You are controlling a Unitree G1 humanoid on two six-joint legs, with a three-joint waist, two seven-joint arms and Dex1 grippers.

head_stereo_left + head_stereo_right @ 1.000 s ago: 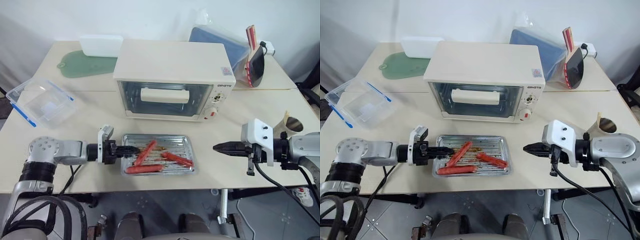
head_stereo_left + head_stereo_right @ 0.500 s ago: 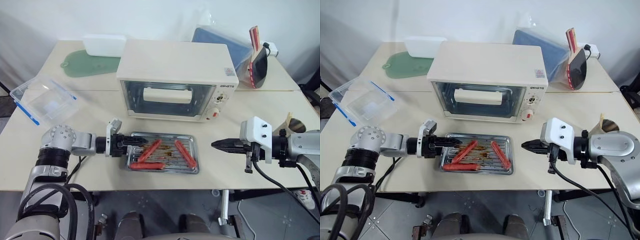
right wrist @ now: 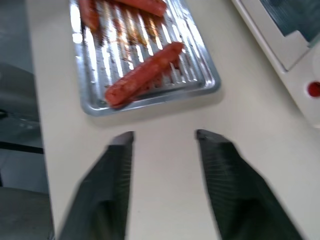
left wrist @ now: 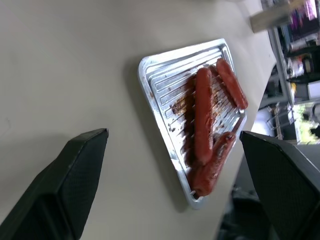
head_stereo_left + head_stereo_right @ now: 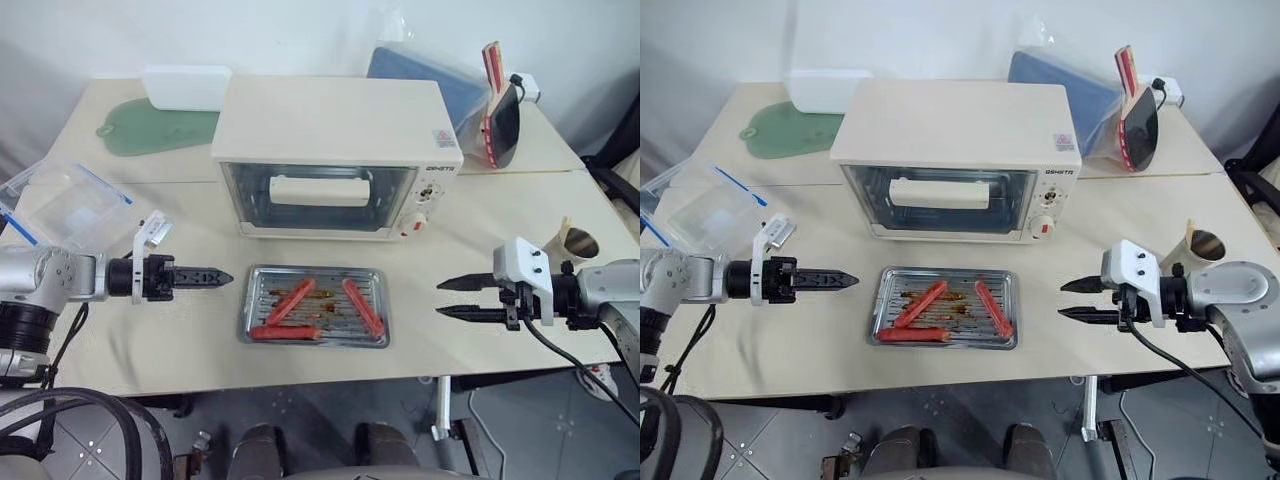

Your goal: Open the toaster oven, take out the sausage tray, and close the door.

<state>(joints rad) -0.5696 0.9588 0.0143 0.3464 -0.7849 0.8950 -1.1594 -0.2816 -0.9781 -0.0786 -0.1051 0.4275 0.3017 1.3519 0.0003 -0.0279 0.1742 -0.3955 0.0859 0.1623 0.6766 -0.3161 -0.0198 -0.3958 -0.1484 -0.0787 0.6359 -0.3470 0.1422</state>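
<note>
table [image 5: 560, 205]: it is wide and pale, and it holds all the things.
toaster oven [image 5: 335, 120]: it sits in the middle, at 12 o'clock from the tray, facing the robot.
door [image 5: 320, 197]: the glass front stands up flat against the oven, so it looks shut (that part of the job seems done).
sausage tray [image 5: 316, 305]: it lies flat on the table, near the front of the oven, out in the open. Three red sausages lie in it. I think it is put here so it is clear of the door.
clear box [image 5: 65, 205]: it is at 10 o'clock from the tray, well apart, and has no part in the job.
left gripper [image 5: 205, 274]: it is at 9 o'clock from the tray, near it but not touching. In the left wrist view its two fingers [image 4: 75, 170] stand wide apart with nothing between them.
right gripper [image 5: 462, 297]: it is at 3 o'clock from the tray, apart from it. Its fingers [image 3: 112, 175] are spread and hold nothing.
</note>
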